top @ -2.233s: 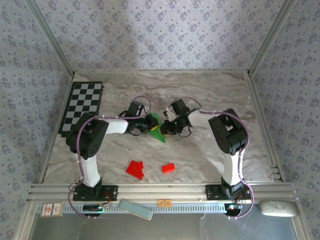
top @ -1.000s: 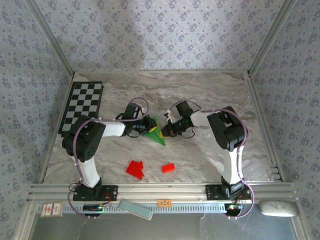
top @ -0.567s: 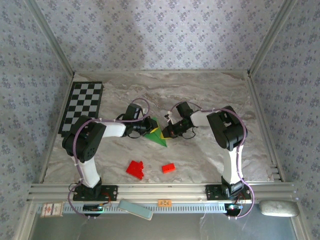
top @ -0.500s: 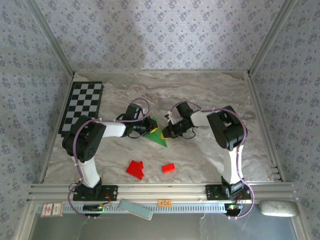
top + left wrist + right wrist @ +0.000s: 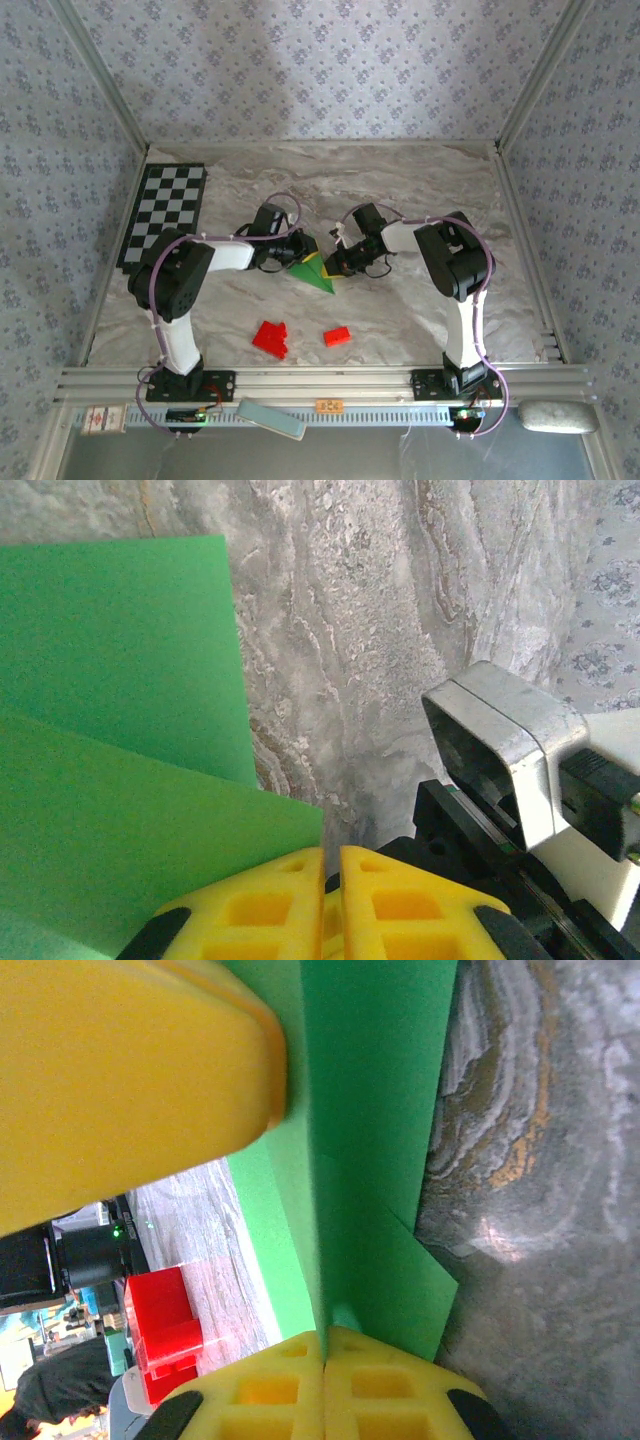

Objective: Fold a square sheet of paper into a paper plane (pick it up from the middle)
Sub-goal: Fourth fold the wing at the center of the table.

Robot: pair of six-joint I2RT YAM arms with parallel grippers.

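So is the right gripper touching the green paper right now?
Touching. In the right wrist view the right gripper is shut on the green paper, its folded edge running straight into the closed jaws.

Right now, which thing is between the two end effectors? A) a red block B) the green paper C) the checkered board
B: the green paper lies between the left end effector and the right end effector, in the middle of the table.
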